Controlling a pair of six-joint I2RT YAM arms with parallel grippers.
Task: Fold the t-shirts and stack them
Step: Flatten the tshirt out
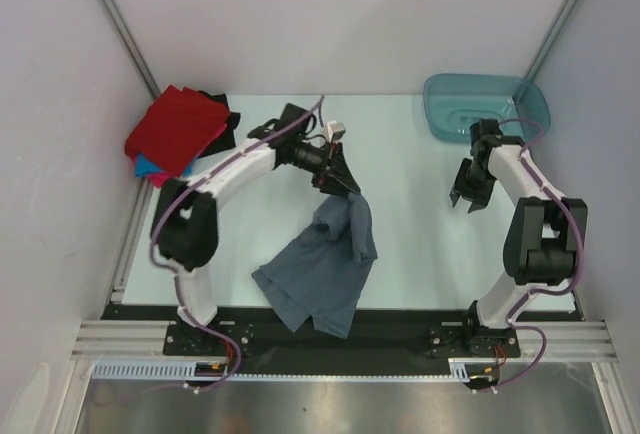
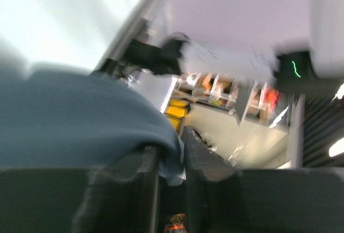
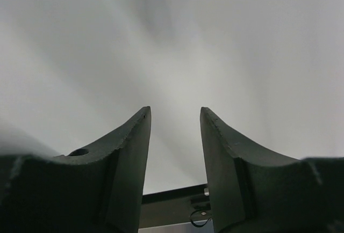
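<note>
- Against the far-left corner of the table [image 1: 420, 244] sits a stack of folded t-shirts [image 1: 172, 139]. The red t-shirt [image 1: 178, 124] is on top, with the bright blue t-shirt [image 1: 149, 165] showing under its near edge. Below that there is only a thin strip of pink, too small to call a shirt with certainty.
- The black t-shirt [image 1: 224, 114] shows just behind the red one. I cannot tell whether it lies under the stack or beside it.
- By my reading, that corner pile is the finished part of the job.
- The slate grey-blue t-shirt [image 1: 318, 269] is the one in hand, and it is not folded yet. It hangs crumpled from the left gripper [image 1: 340, 179] near the middle of the table. Its lower part trails toward the near edge, between the two arm bases.
- The left wrist view shows the left gripper's jaws narrow, with a fold of the grey-blue cloth [image 2: 70, 115] pinched between the fingers [image 2: 200, 174]. That picture is blurred, so I cannot judge how firm the pinch is.
- The right gripper [image 1: 467, 197] hangs over bare table on the right side, near the teal tub [image 1: 520, 89] and well apart from the shirt. Its fingers [image 3: 131, 147] stand moderately apart with nothing between them.
- What seems left is to spread this shirt flat, fold it and set it on the corner stack. No other loose shirt is visible, so it looks like the last one.
</note>
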